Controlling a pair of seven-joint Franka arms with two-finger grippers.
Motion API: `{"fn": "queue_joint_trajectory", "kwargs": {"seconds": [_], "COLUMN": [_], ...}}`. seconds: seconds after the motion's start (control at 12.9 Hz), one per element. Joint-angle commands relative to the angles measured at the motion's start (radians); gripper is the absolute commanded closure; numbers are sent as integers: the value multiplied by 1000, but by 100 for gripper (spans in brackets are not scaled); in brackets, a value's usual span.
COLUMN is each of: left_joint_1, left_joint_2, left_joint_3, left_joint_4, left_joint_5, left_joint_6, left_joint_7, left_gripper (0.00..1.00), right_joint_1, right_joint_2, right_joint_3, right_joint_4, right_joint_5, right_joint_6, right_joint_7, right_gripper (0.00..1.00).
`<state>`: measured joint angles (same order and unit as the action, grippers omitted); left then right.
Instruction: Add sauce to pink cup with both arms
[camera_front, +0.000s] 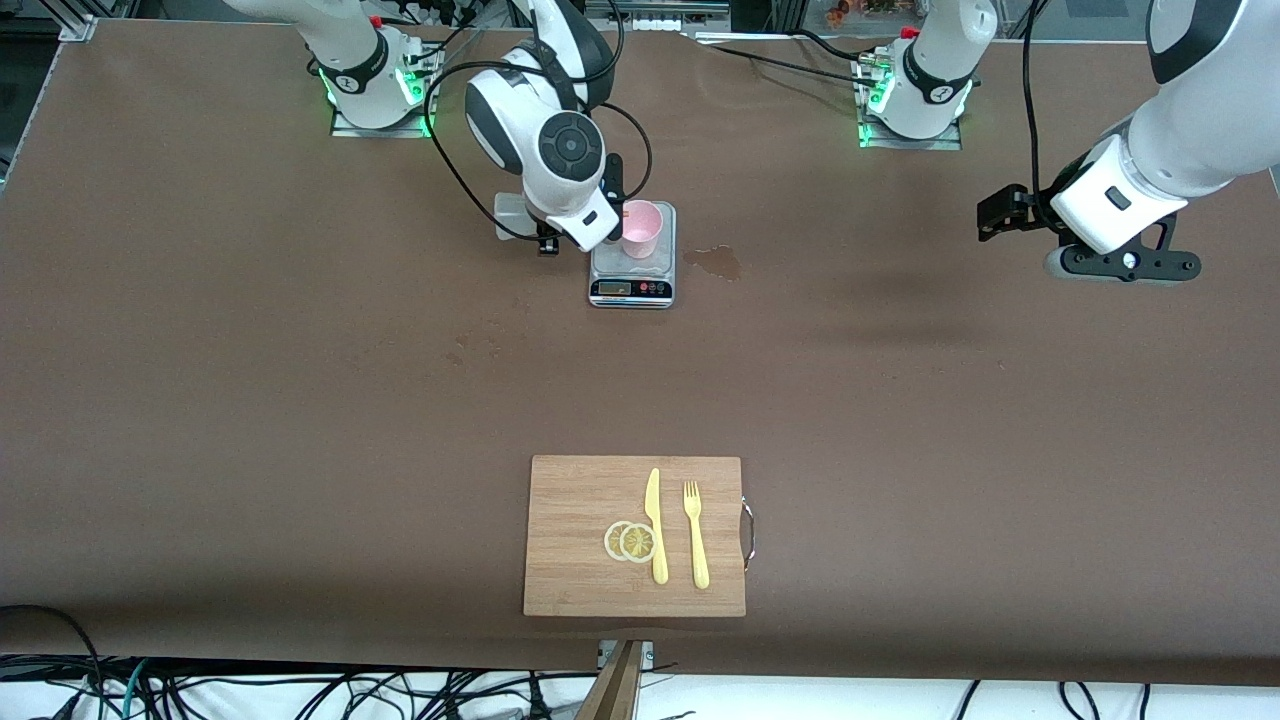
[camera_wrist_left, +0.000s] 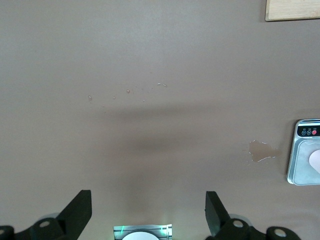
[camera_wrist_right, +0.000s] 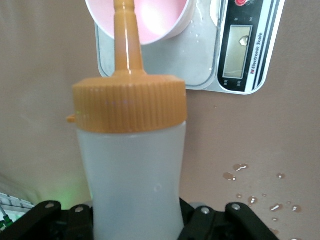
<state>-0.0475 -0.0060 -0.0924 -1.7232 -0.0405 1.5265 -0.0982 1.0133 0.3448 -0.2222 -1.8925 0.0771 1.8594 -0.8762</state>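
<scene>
The pink cup (camera_front: 641, 228) stands on a grey kitchen scale (camera_front: 632, 288) near the robots' bases. My right gripper (camera_wrist_right: 135, 217) is shut on the sauce bottle (camera_wrist_right: 131, 170), tilted toward the cup. Its orange nozzle (camera_wrist_right: 126, 40) reaches over the pink cup's rim (camera_wrist_right: 165, 25). In the front view the right arm's wrist (camera_front: 565, 170) hides most of the bottle; only its whitish base (camera_front: 510, 215) shows. My left gripper (camera_wrist_left: 148, 210) hangs open and holds nothing over bare table toward the left arm's end (camera_front: 1003, 214), well apart from the cup.
A wet patch (camera_front: 722, 262) lies on the table beside the scale, with droplets (camera_wrist_right: 260, 200) around. Nearer the front camera lies a wooden cutting board (camera_front: 575, 500) with a yellow knife (camera_front: 655, 525), a fork (camera_front: 695, 535) and lemon slices (camera_front: 630, 541).
</scene>
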Motion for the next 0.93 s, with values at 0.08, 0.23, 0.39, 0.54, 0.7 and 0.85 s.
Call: {"fn": "queue_joint_trajectory", "kwargs": {"seconds": [0.08,0.23,0.39,0.54,0.7,0.85], "left_joint_1": [-2,0,0,0,0,1], "left_joint_2": [-8,-8,-8,-8,-8,-8], "left_joint_3": [0,2,2,2,3,5], "left_joint_4": [7,7,7,7,5,7], "left_joint_5": [-7,-7,-7,-7,-7,-7], "left_joint_6": [-17,-19,-19,-17,-19,-17], "left_joint_7": [3,5,5,3,3,5], "left_gripper": [0,0,0,0,0,0], "right_joint_1": [25,30,42,48,50,54], "right_joint_2": [26,36,48,53,53,62], "right_joint_3": [1,1,1,1,1,1], "right_joint_4": [55,70,92,98,101,115], "right_joint_5": [-63,-76,-108,-117,-143,-157], "right_joint_6": [-43,-58,-72,-82,-85,-98], "right_joint_7": [45,45,46,52,52,52], "right_gripper": [95,95,95,95,95,95]}}
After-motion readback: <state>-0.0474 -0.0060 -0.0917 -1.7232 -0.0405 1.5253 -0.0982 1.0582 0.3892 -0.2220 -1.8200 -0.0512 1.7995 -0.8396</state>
